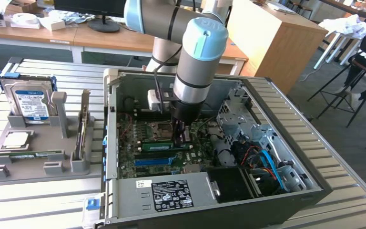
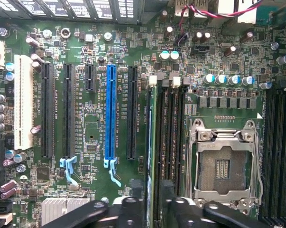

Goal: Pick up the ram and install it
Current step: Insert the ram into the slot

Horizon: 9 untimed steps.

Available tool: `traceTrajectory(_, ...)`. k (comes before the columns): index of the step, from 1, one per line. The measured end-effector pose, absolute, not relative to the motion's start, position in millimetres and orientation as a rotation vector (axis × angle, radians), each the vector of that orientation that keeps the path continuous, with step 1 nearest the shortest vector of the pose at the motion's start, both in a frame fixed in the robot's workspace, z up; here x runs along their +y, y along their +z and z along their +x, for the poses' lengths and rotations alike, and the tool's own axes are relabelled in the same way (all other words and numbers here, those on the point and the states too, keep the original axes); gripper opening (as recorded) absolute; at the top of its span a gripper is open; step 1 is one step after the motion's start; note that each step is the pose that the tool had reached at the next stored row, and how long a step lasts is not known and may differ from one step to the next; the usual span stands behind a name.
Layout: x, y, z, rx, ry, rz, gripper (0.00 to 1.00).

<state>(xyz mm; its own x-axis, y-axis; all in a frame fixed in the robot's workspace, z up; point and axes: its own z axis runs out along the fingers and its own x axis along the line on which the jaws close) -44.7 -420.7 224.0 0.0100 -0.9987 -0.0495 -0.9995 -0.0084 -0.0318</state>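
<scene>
- exterior view: the arm [image 1: 196, 52] is seen reaching steeply down from behind the open computer case [image 1: 285, 129], its last segment held almost upright over the motherboard [image 1: 160, 143].
- the gripper [image 1: 184, 138] is lowered inside the case, its tip right at a ram [image 1: 166, 146] stick that lies lengthwise in the slot area, just beside the processor socket [image 1: 158, 129] and above the blue slot [image 1: 152, 161].
- a second ram stick [image 1: 27, 154] is seen lying in the grey parts tray [image 1: 36, 164], well apart from the case, next to a silver processor chip [image 1: 16, 140] and in front of a hard drive [image 1: 32, 100].
- wrist view: the camera is pointed straight down at the board; the two black fingers [image 2: 128, 209] are seen on either side of the ram's [image 2: 152, 156] thin edge, which runs along the memory slots [image 2: 173, 142] between the processor socket [image 2: 224, 164] and the blue slot [image 2: 110, 111].
- the jaws are seen parted, with a narrow gap left on each side of the stick; no firm clamp on it is visible, so the stick appears to stand in its slot released.
</scene>
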Motion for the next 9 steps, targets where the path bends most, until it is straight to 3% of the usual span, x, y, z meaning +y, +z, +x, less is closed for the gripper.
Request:
traceTrajectory(1,-420.7,224.0,-44.7,2.171,0.02,-2.191,0.25)
traceTrajectory(2,-420.7,224.0,-44.7,2.171,0.02,-2.191,0.31)
traceTrajectory(9,-420.7,226.8,-44.7,2.171,0.02,-2.191,0.31)
